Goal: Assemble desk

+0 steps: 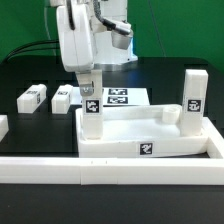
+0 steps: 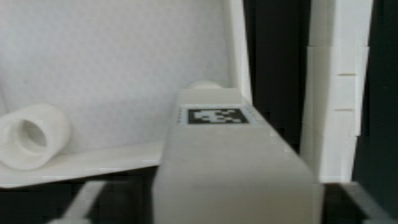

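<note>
The white desk top lies near the front with its rim up. One tagged white leg stands upright at its near corner on the exterior view's right. My gripper is opening around another tagged leg, which stands upright at the top's near corner on the exterior view's left. I cannot tell whether that leg is seated. In the wrist view this leg fills the middle between my fingers, over the desk top and beside a round socket.
Two more tagged legs lie on the black table at the exterior view's left. The marker board lies behind the desk top. A long low white wall runs along the front and also shows in the wrist view.
</note>
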You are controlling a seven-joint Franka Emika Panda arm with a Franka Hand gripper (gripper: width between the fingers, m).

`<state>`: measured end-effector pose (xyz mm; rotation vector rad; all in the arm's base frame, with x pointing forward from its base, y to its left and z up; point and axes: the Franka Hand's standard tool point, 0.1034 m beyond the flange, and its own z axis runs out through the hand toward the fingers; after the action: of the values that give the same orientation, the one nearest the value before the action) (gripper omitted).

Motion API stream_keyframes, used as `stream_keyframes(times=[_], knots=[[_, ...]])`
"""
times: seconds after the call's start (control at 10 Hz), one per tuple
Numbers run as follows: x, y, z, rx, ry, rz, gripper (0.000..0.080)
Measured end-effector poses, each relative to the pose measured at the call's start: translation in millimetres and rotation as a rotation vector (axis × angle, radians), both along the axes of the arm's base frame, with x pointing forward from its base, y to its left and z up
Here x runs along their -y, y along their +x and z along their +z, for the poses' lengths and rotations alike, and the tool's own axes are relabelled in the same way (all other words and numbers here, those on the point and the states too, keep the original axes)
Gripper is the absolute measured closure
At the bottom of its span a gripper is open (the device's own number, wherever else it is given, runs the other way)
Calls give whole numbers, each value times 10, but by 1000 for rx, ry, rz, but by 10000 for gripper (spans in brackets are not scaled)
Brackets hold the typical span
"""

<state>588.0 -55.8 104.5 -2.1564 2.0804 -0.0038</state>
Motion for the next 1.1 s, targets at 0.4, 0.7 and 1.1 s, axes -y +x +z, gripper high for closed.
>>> stream_keyframes(times=[0.4, 0.7, 1.1], knots=[[-30, 30, 12, 22, -41, 337, 151], [-28, 28, 8, 46, -66, 592, 150], [-83, 38, 11, 58, -141, 1064, 150]])
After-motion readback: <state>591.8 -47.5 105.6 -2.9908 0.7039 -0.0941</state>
